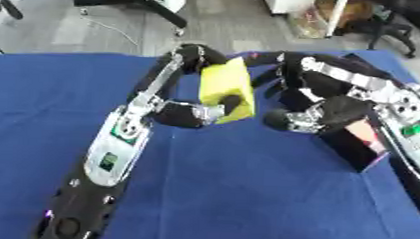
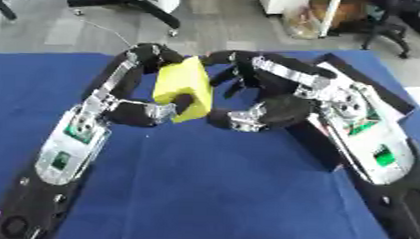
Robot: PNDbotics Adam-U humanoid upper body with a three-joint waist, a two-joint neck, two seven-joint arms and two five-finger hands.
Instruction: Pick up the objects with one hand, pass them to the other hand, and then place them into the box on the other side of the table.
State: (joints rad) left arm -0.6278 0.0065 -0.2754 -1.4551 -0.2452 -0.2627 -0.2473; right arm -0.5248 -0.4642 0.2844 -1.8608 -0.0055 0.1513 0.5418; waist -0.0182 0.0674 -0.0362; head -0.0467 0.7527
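A yellow block [image 1: 225, 82] hangs above the blue table [image 1: 246, 193], near its middle. My left hand [image 1: 180, 113] is shut on it, with the fingers curled over its top left and the thumb pressed on its lower front. My right hand [image 2: 280, 110] is just to the block's right and open. Its fingers [image 2: 222, 59] stretch toward the block's upper right edge and its thumb [image 2: 234, 120] sits by the lower right corner. I cannot tell whether they touch the block. A black box [image 1: 363, 144] with a pinkish inside stands at the right, partly hidden under my right arm.
Blue cloth covers the table. Beyond its far edge, an office chair base [image 1: 134, 4] stands on the grey floor. More furniture [image 1: 339, 16] stands at the back right.
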